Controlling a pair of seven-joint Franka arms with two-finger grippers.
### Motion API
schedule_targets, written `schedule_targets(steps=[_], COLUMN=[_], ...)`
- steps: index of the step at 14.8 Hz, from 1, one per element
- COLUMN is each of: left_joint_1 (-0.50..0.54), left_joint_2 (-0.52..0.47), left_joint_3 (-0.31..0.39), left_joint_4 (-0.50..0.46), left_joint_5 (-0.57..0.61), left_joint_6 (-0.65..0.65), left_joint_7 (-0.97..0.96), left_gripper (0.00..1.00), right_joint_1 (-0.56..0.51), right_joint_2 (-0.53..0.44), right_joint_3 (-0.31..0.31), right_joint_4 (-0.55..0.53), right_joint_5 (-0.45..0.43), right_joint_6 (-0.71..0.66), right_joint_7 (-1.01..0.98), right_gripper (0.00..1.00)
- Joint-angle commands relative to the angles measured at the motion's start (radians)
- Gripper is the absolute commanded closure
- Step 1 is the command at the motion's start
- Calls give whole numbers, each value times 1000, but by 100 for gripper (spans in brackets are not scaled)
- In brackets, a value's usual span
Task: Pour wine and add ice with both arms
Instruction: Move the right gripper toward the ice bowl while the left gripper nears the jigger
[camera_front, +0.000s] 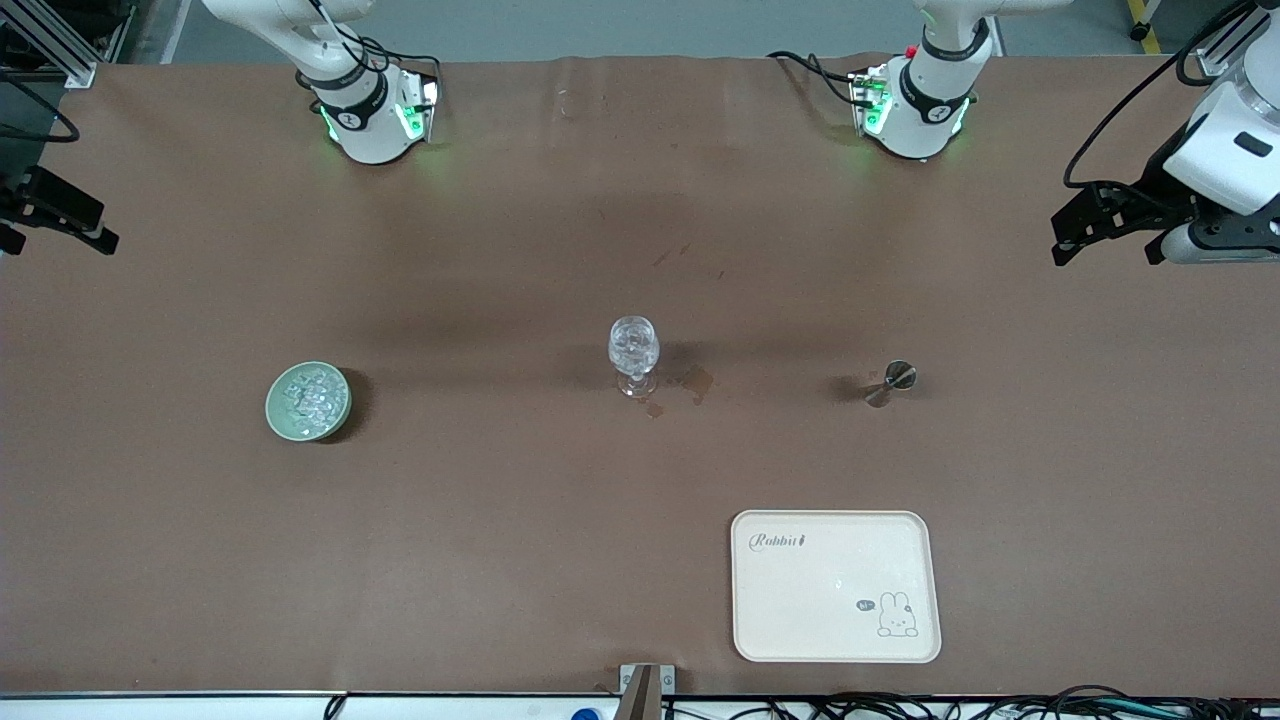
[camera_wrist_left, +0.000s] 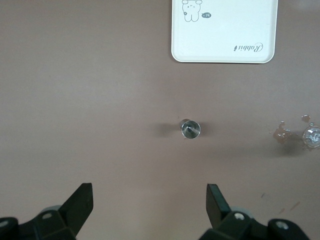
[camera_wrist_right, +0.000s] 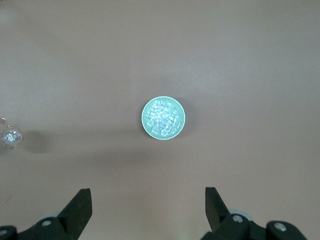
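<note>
The ice fills a pale green bowl toward the right arm's end of the table. A clear stemmed glass stands mid-table. Toward the left arm's end stands a small metal jigger. No wine shows; I cannot tell what the jigger holds. My left gripper hangs open and empty high over the left arm's end; in its wrist view the left gripper looks down on the jigger. My right gripper hangs open and empty over the right arm's end; the right gripper looks down on the bowl.
A cream tray with a rabbit drawing lies nearer the front camera than the jigger. Reddish-brown stains mark the brown table cover beside the glass's foot. Both arm bases stand at the table's edge farthest from the camera.
</note>
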Motion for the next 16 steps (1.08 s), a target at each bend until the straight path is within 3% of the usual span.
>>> schedule_targets(steps=[1, 4, 6, 9, 13, 16], left_joint_1=[3, 4, 22, 21, 41, 55], left_joint_2=[10, 27, 86, 159, 268, 355], left_joint_3=[0, 5, 20, 20, 22, 22], left_joint_4=[24, 26, 78, 95, 92, 87], left_joint_5=[-7, 6, -3, -13, -150, -208], left_joint_6=[-11, -7, -5, -1, 19, 68], left_joint_7=[-6, 12, 23, -20, -285, -353], left_gripper=[0, 0, 0, 0, 0, 0], right_joint_1=[-4, -3, -3, -3, -4, -4], right_joint_2=[-14, -39, -56, -55, -52, -47], right_joint_3=[4, 4, 4, 4, 4, 4], right_joint_4=[-47, -136, -173, -179, -181, -211], right_joint_5=[-17, -15, -15, -15, -15, -15], right_joint_6=[41, 91, 113, 116, 115, 139], right_joint_7=[2, 2, -1, -1, -16, -21], right_gripper=[0, 0, 0, 1, 4, 3])
